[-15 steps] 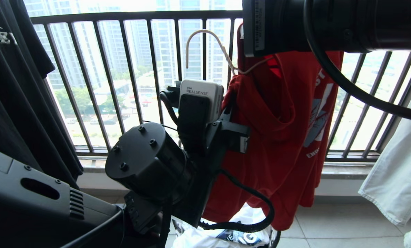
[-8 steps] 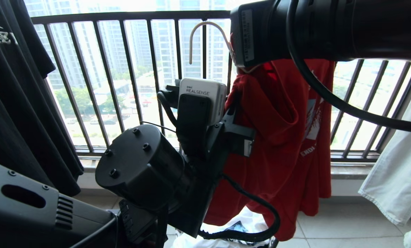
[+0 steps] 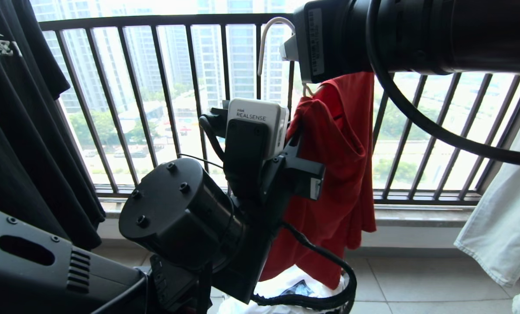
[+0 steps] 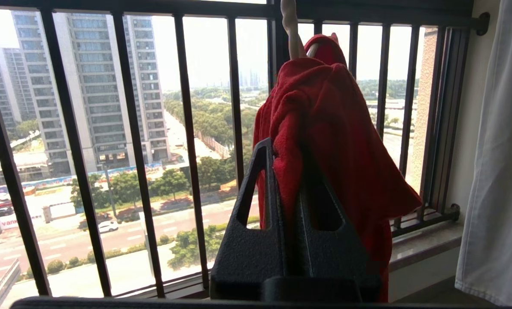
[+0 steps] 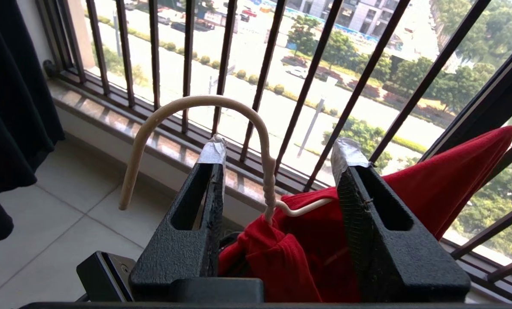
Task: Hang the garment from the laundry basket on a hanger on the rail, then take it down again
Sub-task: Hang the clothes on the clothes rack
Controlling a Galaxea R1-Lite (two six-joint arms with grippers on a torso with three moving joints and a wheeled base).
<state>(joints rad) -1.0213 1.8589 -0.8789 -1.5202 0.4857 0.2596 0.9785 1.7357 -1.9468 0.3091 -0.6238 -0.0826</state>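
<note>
Now my right gripper is standing open. A second ago it was shut, and in its wrist view the taped jaws are apart, with the twisted neck of the hanger rising between them and touching neither that I can see. My left gripper is staying clamped on a fold of the shirt, low on the bunched shoulder.

In the head view the railing is sitting where it was, so the camera has not moved; the load has. The hook has climbed and slid from about eleven o'clock toward twelve, tucking against my right wrist. The shirt has swung edge-on: its chest print was showing at three o'clock and is now turned out of sight, and the cloth is hanging as a narrow red strip from one o'clock down to six.

I am judging that with the right jaws off the neck, the hanger and shirt are depending on my left pinch, probably with the wire caught inside the cloth. The hook is catching on nothing I can see, and the rail is showing in no view, so I cannot tell how close the hang is. I am reading this as a regrip: the right jaws need a fresh hold before the left loosens, or the shirt is likely to drop toward the white laundry at six o'clock.
</note>
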